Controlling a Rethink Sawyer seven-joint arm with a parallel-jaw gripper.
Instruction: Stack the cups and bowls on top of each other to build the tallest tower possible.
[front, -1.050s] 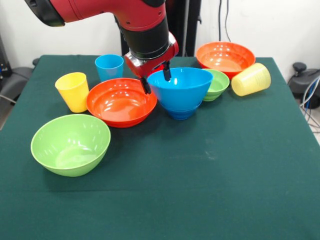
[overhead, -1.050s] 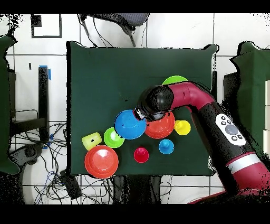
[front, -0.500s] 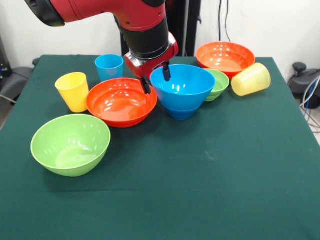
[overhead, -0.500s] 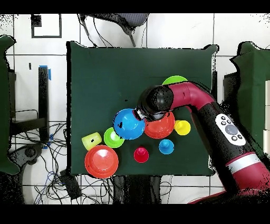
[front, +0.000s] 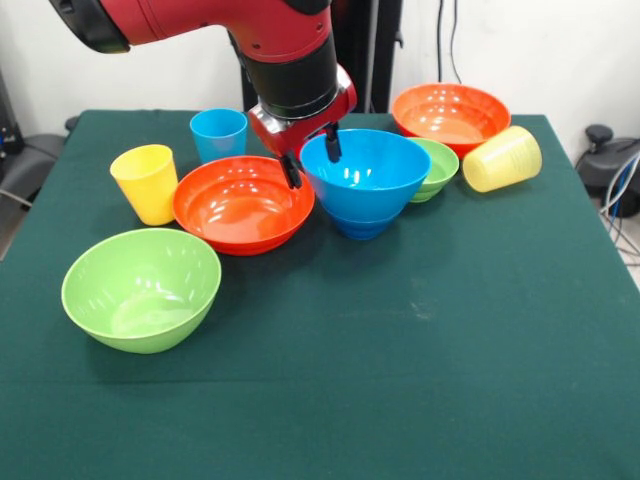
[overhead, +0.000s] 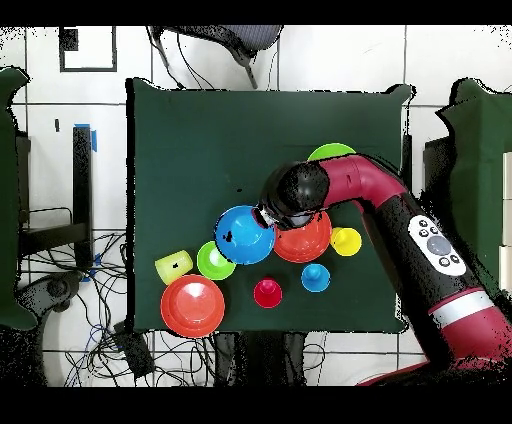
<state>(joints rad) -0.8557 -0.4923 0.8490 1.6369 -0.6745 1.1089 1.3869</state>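
Compared with a second ago, the big blue bowl (front: 363, 182) has shifted a little to the right and sits more level; over the last half second nothing visibly changes. The end effector (front: 311, 156) is open at the blue bowl's rim on the side facing the near orange-red bowl (front: 243, 203), one finger inside the rim and one outside, not closed on that wall. The blue bowl appears to rest on a darker blue base, probably the small dark blue bowl beneath it, though I cannot tell if they are nested or just stacked.

Other pieces are spread on the green surface (front: 420, 380): the big green bowl (front: 141, 288) nearest the camera, the yellow cup (front: 146, 183) left of the near orange-red bowl, the light blue cup (front: 219, 134) behind it, the small green bowl (front: 434, 168) just beside the blue one, the second orange-red bowl (front: 451, 115) at the back, and the pale ribbed cup (front: 502, 158) lying on its side. The overhead view also shows a red cup (overhead: 267, 293) near the table's bottom edge.

No tower stands yet beyond the big blue bowl on its base, so the task looks early. The risk is a one-sided rim grip: lifting could tilt the bowl, let it slip, or drag whatever is under it. Its rim is also close to the orange-red and small green bowls, so a sideways move may knock them.
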